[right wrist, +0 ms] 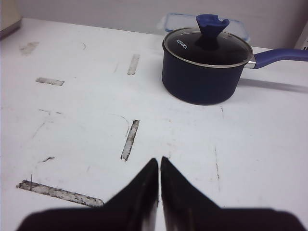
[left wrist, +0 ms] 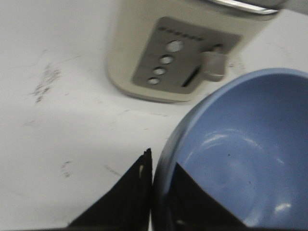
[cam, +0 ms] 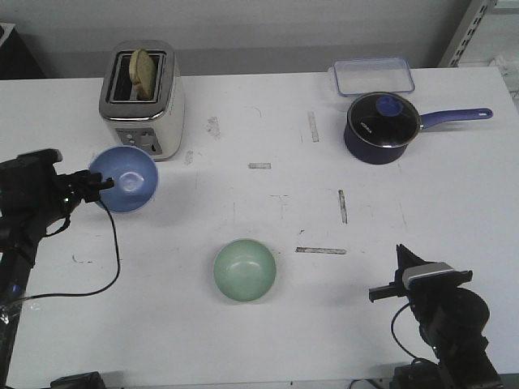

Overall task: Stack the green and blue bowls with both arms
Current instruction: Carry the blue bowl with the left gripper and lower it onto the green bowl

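Left gripper (left wrist: 159, 192) pinches the near rim of the blue bowl (cam: 126, 178), one finger inside and one outside, bowl tilted just in front of the toaster (cam: 143, 97) near the table's (cam: 243, 340) left edge. Green bowl (cam: 245, 270) sits upright alone at front centre, open tabletop all round it. Right gripper (right wrist: 159, 192) hangs over bare table at front right, fingers pressed together, well apart from the navy saucepan (cam: 381, 126) and clear container (cam: 371, 76) at the far edge.
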You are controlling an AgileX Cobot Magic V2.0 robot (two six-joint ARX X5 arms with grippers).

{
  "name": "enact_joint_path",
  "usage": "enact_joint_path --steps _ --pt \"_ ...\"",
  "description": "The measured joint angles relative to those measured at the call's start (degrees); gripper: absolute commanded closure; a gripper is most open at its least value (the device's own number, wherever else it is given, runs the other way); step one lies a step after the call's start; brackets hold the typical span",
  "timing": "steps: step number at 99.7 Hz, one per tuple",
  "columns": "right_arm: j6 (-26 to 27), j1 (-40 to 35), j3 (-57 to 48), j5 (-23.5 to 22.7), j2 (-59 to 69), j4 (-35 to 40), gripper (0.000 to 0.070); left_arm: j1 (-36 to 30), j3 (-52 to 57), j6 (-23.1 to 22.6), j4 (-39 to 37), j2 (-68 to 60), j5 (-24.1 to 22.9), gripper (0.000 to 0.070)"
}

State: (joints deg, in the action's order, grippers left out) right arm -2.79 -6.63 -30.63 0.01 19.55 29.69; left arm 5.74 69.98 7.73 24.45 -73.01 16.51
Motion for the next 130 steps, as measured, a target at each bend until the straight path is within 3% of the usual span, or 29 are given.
enact_joint_path --steps 14,41,66,122,130 --pt "0.0 0.0 0.0 0.0 0.0 0.0 0.0700 -7.5 0.1 0.6 1.6 2.3 0.2 0.0700" --pt "0.0 0.0 0.0 0.0 0.0 0.0 0.0700 -25.7 0.1 0.5 12.0 2.2 0.2 0.0700" --pt "0.0 0.0 0.0 0.0 0.0 0.0 0.0700 -38.7 0.1 -0.6 12.0 -2.5 0.3 0.0700" --pt "0.0 0.0 0.0 0.0 0.0 0.0 0.0700 -41.0 0.1 -1.0 11.6 -13.4 0.2 0.0694" --pt "0.0 0.0 0.0 0.0 0.0 0.0 0.0700 -41.0 0.1 -1.0 11.6 -13.4 0.2 0.0610"
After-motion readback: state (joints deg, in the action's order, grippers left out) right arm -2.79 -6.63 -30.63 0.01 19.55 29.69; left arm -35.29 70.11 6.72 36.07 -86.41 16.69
